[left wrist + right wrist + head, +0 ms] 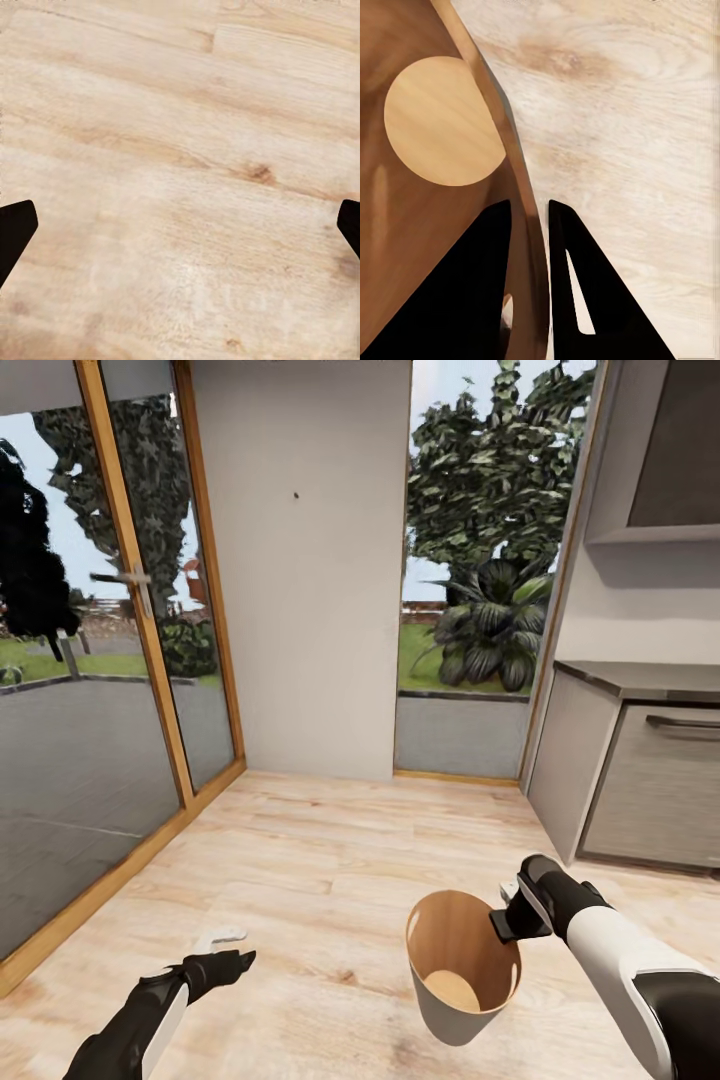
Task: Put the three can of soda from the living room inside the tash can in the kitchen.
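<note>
Gripping the tash can (pixel 462 1000) by its rim in the kitchen.
Right claw (pixel 531 225) is pinching the rim, one finger inside, one outside, prob. tilting it off the floor (pixel 330 860); left claw (pixel 180 225) is hanging wide, holding nothing.

Place: home kitchen corner.
Cabinets: grey base cabinets (pixel 640 780) under a brownish-grey worktop (pixel 650 678), beyond the right gripper (pixel 507 913).
Floor: pale wood planks (pixel 330 840).
Doors: tall wood-framed glass doors (pixel 110 650) showing a garden, beyond the left gripper (pixel 232 950).
</note>
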You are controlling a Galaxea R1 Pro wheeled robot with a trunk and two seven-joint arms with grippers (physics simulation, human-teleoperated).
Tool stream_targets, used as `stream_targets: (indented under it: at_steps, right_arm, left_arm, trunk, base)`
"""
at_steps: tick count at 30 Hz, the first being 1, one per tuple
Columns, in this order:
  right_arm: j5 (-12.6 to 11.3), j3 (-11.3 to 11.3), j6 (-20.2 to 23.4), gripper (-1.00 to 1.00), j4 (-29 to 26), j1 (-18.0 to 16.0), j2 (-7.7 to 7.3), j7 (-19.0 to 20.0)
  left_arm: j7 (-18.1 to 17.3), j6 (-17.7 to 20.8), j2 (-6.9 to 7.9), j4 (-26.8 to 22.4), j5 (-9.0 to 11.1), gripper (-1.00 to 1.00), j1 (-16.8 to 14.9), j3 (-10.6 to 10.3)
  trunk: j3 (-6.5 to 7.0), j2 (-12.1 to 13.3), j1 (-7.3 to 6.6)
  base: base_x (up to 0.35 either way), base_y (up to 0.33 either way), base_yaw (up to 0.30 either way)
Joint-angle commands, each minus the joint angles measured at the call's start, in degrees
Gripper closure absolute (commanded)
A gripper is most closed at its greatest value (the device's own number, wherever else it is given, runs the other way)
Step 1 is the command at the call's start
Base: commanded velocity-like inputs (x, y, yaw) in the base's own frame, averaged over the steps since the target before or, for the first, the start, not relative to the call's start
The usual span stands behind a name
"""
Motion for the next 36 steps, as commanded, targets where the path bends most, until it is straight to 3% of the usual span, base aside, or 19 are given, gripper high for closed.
stream_targets:
  at_steps: [1,4,18,29,36]
  right_arm:
    - [-1.2,-0.3,0.2,1.0,0.0,0.0,0.01,0.2]
    - [-1.2,-0.3,0.2,1.0,0.1,0.0,0.05,0.3]
    - [-1.2,-0.2,-0.3,1.0,-0.1,1.9,0.61,0.1]
    - [-1.3,-0.2,-0.4,1.0,-0.5,2.6,3.57,0.2]
    - [-1.3,-0.1,-0.4,1.0,-0.7,2.6,4.7,0.2]
  left_arm:
    - [0.0,0.0,0.0,0.3,0.0,-1.0,0.0,0.0]
    - [0.1,-0.1,0.0,1.3,0.1,-1.0,0.0,0.0]
    - [0.3,-1.0,-0.01,0.8,0.3,-1.0,0.0,0.0]
    - [0.6,-1.1,-0.09,0.8,0.2,-1.0,0.0,0.0]
    - [0.7,-1.1,-0.11,0.8,0.2,-1.0,0.0,0.0]
  trunk:
    - [0.19,0.4,-0.23]
    - [0.73,1.6,-0.89]
    - [0.73,1.6,-0.89]
    - [0.73,1.6,-0.89]
    - [0.73,1.6,-0.89]
  base:
    - [0.0,0.0,0.0]
    - [0.0,0.0,0.0]
    - [-0.018,0.015,0.0]
    - [-0.29,0.023,0.186]
    - [-0.322,0.001,0.238]
